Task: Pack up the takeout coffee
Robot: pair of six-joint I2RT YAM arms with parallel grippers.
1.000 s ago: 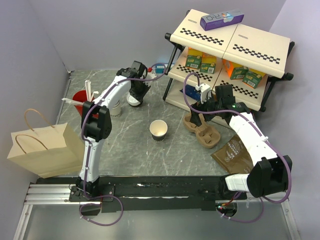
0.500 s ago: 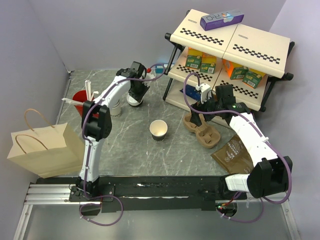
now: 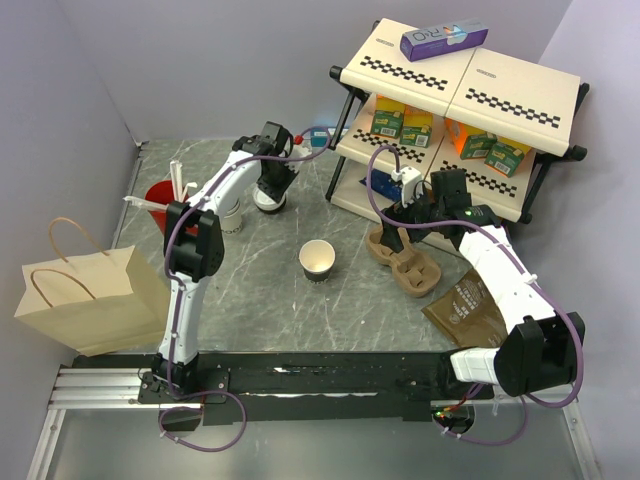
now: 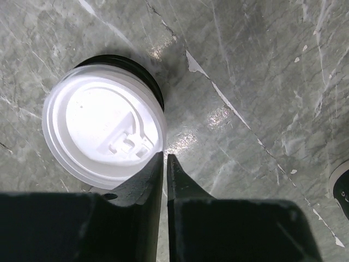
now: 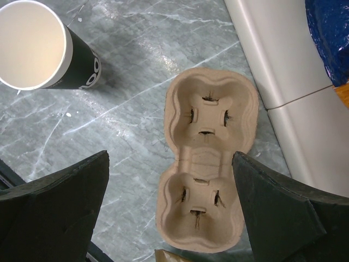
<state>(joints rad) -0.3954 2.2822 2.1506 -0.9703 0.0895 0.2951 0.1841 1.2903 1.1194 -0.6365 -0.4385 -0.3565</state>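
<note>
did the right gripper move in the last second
No. The right gripper hangs over the same end of the cup carrier, at the same gap from the shelf.

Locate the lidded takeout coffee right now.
In the top view, the takeout coffee stands upright on the back part of the table, under the left gripper, between the stack of cream cups and the shelf rack.

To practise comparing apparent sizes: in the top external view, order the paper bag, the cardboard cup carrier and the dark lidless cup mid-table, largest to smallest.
1. paper bag
2. cardboard cup carrier
3. dark lidless cup
The differences are plain, so nearness to the camera does not put this order in doubt.
</note>
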